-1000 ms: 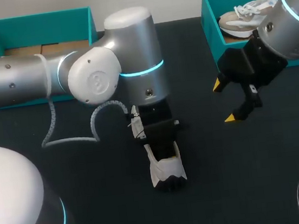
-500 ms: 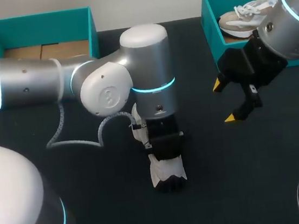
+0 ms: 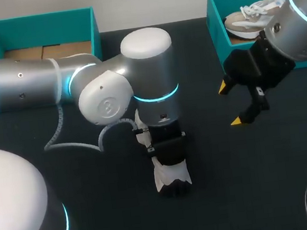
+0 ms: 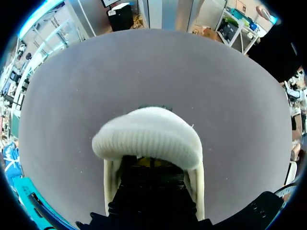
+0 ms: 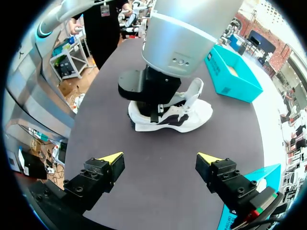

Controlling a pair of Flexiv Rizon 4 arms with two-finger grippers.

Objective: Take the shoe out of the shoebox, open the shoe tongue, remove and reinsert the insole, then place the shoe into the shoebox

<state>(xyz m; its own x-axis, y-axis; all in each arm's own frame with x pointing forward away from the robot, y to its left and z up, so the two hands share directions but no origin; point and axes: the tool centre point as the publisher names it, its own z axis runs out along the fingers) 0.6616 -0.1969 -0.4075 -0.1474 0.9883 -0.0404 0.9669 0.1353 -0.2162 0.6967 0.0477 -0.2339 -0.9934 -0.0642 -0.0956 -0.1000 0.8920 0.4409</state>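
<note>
Centrally on the dark worktop [image 3: 98, 211] lies a white knit sneaker with black panels [image 3: 172, 179], resting on its sole, well apart from both boxes. The left arm comes in from the left side and bends straight down over the sneaker, and the left fingers [image 3: 168, 155] are sunk into its opening. In the left wrist view a rounded white knit part of the sneaker sits just ahead of the black finger mount. The tips are mostly buried inside and shut, but I cannot tell whether they hold anything.

The right fingers [image 3: 230, 104] hang spread wide above bare worktop, right of the sneaker and just in front of the right-hand teal open shoebox [image 3: 215, 17], gripping nothing. A beige and white laced sneaker [image 3: 251, 19] lies inside that box. At the far left corner stands a second teal shoebox [image 3: 38, 22] with a brown cardboard floor.
</note>
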